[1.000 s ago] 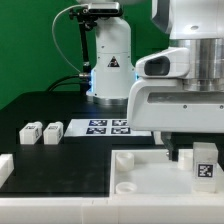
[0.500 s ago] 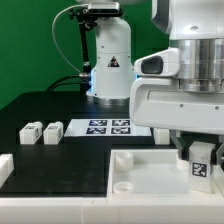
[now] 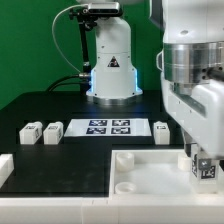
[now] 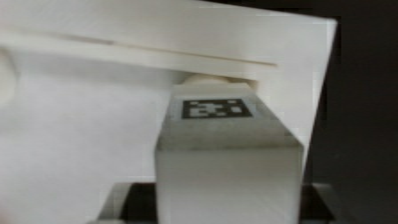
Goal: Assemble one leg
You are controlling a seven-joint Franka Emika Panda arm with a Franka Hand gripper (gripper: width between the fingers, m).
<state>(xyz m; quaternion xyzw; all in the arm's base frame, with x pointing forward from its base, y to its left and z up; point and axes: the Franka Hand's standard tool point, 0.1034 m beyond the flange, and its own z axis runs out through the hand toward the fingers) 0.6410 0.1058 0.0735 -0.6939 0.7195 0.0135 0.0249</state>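
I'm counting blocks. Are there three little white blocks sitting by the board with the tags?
Yes, three little blocks sit beside the marker board.

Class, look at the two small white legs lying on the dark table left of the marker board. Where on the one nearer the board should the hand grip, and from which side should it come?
Probably from above, closing on the two long flat sides of the leg. It lies low on the table, its top exposed. The neighbouring leg sits close, so one finger must slip into that narrow gap.

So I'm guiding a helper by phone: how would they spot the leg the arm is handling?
Find the large white tray at the front. Over its corner at the exterior view's right, the gripper holds the leg. Unlike the loose legs on the black table, it is clamped between jaws.
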